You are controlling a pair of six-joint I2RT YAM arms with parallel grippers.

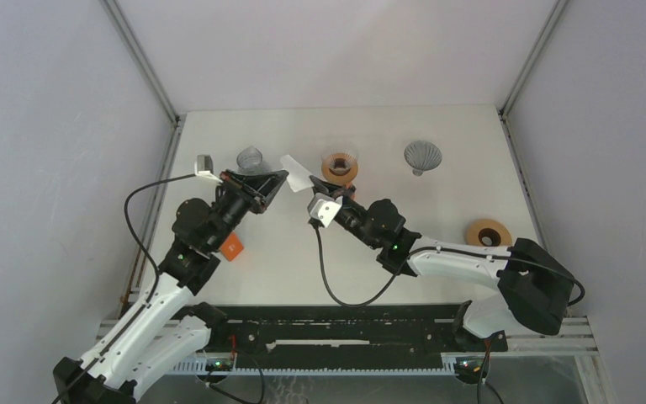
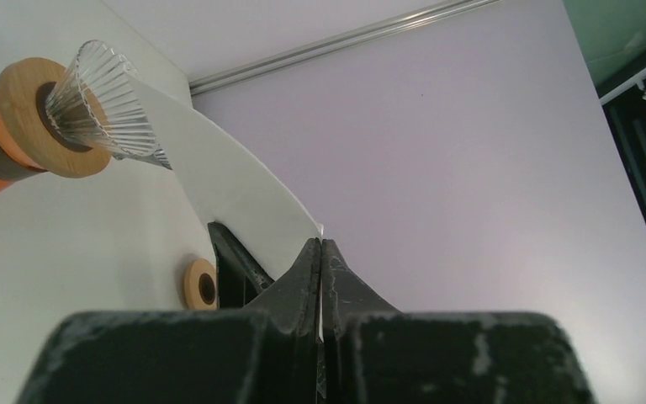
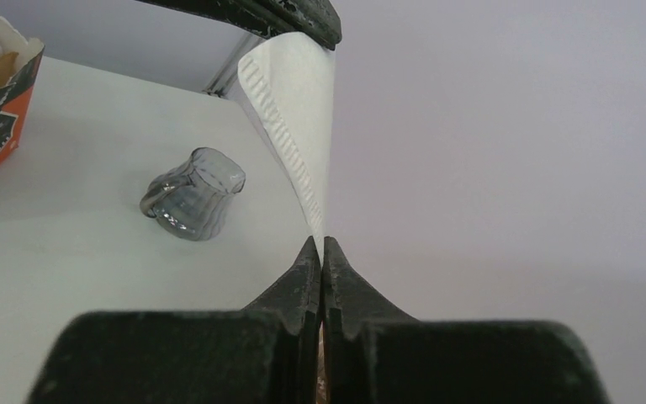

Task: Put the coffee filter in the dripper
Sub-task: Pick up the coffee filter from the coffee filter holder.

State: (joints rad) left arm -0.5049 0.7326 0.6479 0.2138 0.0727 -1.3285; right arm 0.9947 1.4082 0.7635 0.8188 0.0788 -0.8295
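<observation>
The white paper coffee filter [image 1: 297, 172] hangs in the air between my two grippers, just left of the dripper [image 1: 339, 166], a ribbed glass cone in a wooden collar. My left gripper [image 1: 282, 179] is shut on one edge of the filter [image 2: 227, 181]. The left wrist view shows the dripper [image 2: 92, 105] beyond the filter's far end. My right gripper [image 1: 314, 183] is shut on the opposite edge of the filter [image 3: 299, 101], which rises from my fingertips [image 3: 309, 252] toward the left gripper's fingers [image 3: 252, 13] at the top.
A small grey ribbed glass [image 1: 250, 157] stands at the back left and also shows in the right wrist view [image 3: 193, 195]. A second glass cone [image 1: 422, 156] lies at the back right. A wooden ring [image 1: 488, 232] lies at the right. An orange filter box [image 1: 232, 247] sits under the left arm.
</observation>
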